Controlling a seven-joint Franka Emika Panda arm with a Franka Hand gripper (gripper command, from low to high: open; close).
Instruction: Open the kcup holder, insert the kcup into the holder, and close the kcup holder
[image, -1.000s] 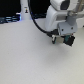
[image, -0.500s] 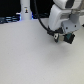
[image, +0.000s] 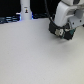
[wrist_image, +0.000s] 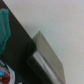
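In the exterior view my gripper (image: 60, 33) is a dark mass under the white arm at the exterior view's upper right, low over the white table (image: 35, 55). A small green and pale spot shows at its tip. Blur hides how the fingers stand. The dark shape around the gripper may include the kcup holder (image: 70, 31), but I cannot separate the two. The wrist view is blurred: a black mass (wrist_image: 20, 55), a grey slanted bar (wrist_image: 47, 57) and a teal patch (wrist_image: 4, 25) at the frame's edge.
A white upright object with a blue light (image: 25, 11) stands at the back on the exterior view's left. A dark strip (image: 7, 20) runs along the table's far edge there. A red and white bit (wrist_image: 5, 74) shows at the wrist view's edge.
The arm and its dark gripper have shifted a little farther back on the table over the last second. The white object at the back has not moved.
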